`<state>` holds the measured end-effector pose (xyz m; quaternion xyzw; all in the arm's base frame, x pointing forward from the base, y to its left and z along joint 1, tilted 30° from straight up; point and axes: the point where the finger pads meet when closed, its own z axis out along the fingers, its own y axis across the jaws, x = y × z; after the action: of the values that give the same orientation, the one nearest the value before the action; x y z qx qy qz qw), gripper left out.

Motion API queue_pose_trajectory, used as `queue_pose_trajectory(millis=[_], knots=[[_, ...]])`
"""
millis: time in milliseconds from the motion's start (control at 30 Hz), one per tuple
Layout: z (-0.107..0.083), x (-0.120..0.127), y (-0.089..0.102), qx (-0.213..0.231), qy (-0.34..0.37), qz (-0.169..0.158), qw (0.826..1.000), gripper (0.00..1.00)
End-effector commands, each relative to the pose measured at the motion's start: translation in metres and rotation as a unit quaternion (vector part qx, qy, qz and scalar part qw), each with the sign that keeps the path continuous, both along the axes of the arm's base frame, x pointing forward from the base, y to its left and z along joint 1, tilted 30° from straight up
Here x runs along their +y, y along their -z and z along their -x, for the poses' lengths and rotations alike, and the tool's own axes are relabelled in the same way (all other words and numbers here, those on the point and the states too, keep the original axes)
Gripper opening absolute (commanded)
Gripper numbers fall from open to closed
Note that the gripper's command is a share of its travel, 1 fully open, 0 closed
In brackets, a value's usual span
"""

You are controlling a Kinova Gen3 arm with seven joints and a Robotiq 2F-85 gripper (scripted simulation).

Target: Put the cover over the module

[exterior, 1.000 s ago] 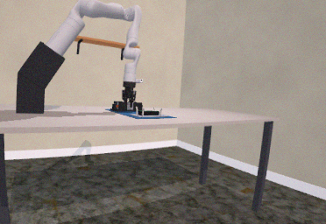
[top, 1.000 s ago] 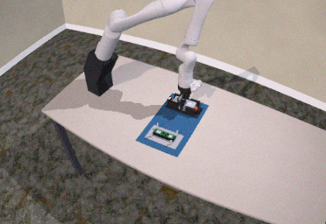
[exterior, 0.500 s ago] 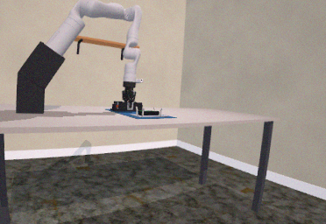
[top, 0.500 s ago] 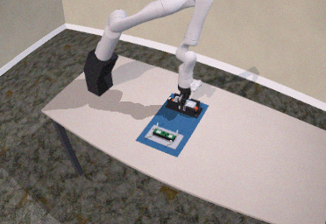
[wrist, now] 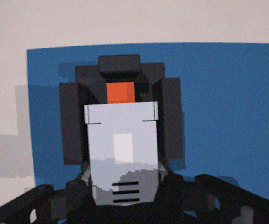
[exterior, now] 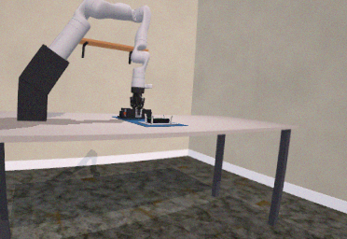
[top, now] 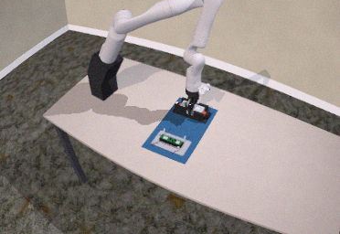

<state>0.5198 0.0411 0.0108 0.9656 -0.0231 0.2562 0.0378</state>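
One white arm reaches down from its black pedestal [top: 104, 80] at the far corner of the table [top: 256, 161] and stands nearly upright over the far end of a blue mat [top: 196, 135]. Its gripper [top: 190, 100] is lowered into the black holder [top: 180, 111], and the fingers are pressed in on the pale grey cover [wrist: 121, 142], which sits in that holder. In the wrist view the cover fills the middle of the picture, a light box with a brighter patch on its face, framed on both sides and at the top by the holder's dark walls; an orange block [wrist: 121, 92] shows just above the cover's upper edge. The gripper's dark links spread along the bottom of that view, and the finger pads themselves are hidden under the cover's near end. Nearer on the mat, well apart from the holder, lies the light base plate [top: 161, 145] with the green module [top: 172, 140] on it, uncovered. In the exterior view the gripper [exterior: 137, 106] stands straight over the holder [exterior: 126, 113] at the mat's left end
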Motion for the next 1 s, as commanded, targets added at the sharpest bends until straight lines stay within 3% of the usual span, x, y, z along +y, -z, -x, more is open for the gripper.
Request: queue_pose_trajectory(millis=[0, 700, 967], knots=[[0.0, 0.0, 0.0, 0.0, 0.0, 0.0, 1.0, 0.0], [0.0, 0.0, -0.001, -0.001, 0.0, 0.0, 1.0, 0.0], [0.012, 0.002, -0.021, -0.001, 0.0, 0.0, 1.0, 0.0]])
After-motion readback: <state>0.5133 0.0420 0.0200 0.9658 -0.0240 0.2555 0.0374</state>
